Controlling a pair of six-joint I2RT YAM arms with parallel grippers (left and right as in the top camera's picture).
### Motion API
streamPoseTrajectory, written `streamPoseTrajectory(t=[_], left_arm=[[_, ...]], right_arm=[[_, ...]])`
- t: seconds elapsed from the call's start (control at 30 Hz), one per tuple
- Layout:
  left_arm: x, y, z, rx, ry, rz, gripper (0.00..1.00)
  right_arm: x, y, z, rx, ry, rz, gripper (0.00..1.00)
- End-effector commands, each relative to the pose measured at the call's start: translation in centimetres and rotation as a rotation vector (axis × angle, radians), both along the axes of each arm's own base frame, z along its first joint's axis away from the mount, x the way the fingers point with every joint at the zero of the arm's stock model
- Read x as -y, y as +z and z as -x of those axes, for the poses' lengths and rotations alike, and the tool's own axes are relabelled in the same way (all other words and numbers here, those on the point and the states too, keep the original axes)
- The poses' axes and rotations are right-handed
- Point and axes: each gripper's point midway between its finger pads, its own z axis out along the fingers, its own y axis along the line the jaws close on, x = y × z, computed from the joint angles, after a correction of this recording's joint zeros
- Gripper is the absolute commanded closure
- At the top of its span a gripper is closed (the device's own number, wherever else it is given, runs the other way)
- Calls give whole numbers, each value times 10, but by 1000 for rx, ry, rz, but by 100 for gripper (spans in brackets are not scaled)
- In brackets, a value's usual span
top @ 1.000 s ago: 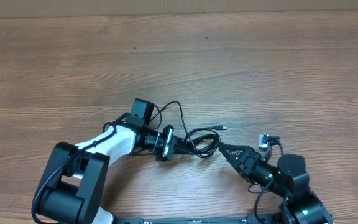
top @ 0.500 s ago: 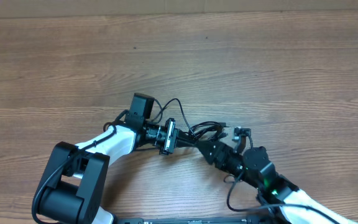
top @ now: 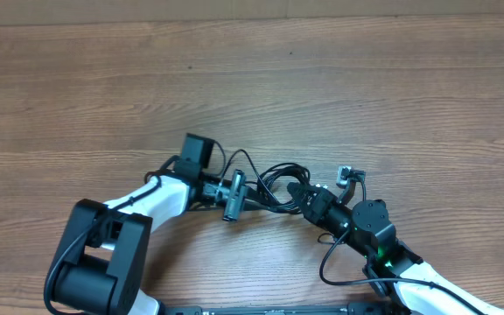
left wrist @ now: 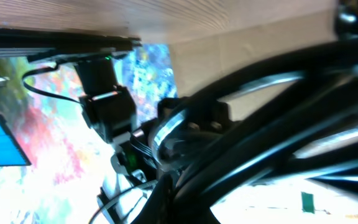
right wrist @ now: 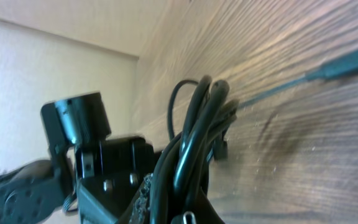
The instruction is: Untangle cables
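Observation:
The cables (top: pixel 274 181) are a small tangle of thin black cords lifted between my two grippers near the table's front middle. My left gripper (top: pixel 252 195) is shut on the bundle's left side. My right gripper (top: pixel 298 193) has shut on its right side. In the right wrist view the cords (right wrist: pixel 194 124) rise in a tight bunch out of my right gripper (right wrist: pixel 185 208), and one strand runs off to a silver-tipped plug (right wrist: pixel 356 61) hanging above the wood. In the left wrist view the cords (left wrist: pixel 278 118) fill the picture, blurred and close, above my left gripper (left wrist: pixel 166 202).
The wooden table (top: pixel 366 96) stretches away behind the grippers. The right arm's own thick cable (top: pixel 335 267) loops beside its wrist. In the right wrist view the left arm's wrist (right wrist: pixel 73 121) stands close behind the bundle.
My right gripper has moved left to the bundle and closed on it. The left gripper has turned and risen slightly.

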Motion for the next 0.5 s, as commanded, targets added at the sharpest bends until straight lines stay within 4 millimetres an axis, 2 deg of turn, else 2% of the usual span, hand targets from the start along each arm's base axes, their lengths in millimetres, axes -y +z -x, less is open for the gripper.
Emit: streamPoseTrajectory(t=[0.0,0.07,0.1,0.23,0.33,0.47], left_arm=[[-31,9,-25,89,90,80,96],[-50,14,-39,138,150,108,96],[-70,16,-52,185,211,124,96],[-97,18,-67,240,297,131,96],[-107,18,-72,268,330,122,96],[-106,5,-76,422,314,50,96]], right_arm=[[-6,1,12,8,90,14,96],[-5,-7,16,-25,96,33,96],[-2,-18,20,-69,95,59,96],[3,-37,28,-148,96,103,95],[6,-48,34,-197,97,130,96],[5,-52,40,-242,115,118,96]])
